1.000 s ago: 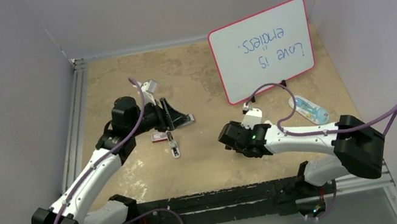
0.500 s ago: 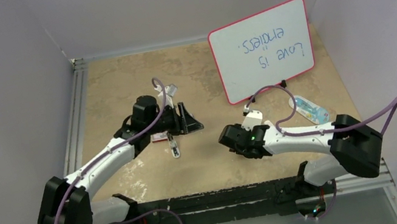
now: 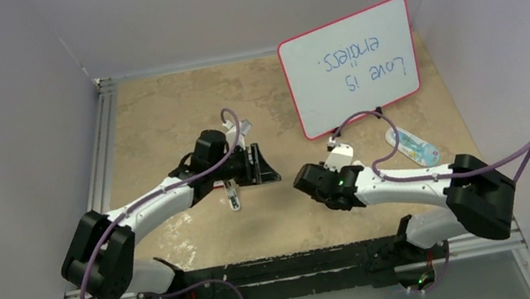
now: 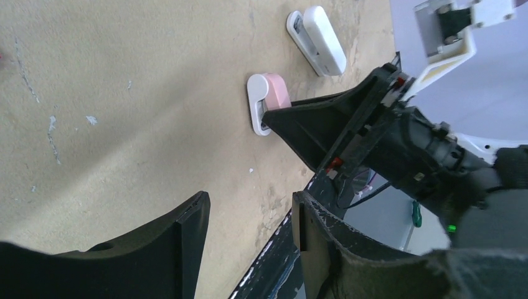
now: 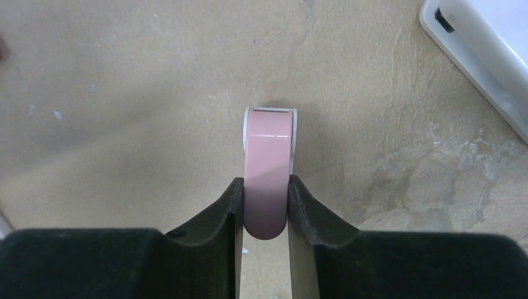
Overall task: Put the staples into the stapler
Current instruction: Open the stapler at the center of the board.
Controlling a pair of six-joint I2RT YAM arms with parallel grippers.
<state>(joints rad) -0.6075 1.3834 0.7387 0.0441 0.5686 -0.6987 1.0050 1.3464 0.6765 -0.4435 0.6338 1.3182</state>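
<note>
Right wrist: the right gripper (image 5: 264,187) has its jaws clamped on the pink stapler's (image 5: 269,134) sides. The left gripper (image 4: 249,208) hangs with jaws apart and empty, the pink stapler ahead of it. Best to grip squarely and keep the stapler level.

Robotics lab test cell here: plain pale-grey partition walls (image 3: 5,96) box in a tan mottled tabletop (image 3: 156,111). A silver aluminium rail (image 3: 101,162) runs along its side. A white-and-black jointed left arm (image 3: 148,207) and its twin right arm (image 3: 408,183) are bolted to a black mounting bar (image 3: 306,261), with purple cables (image 3: 371,118) looping.
</note>
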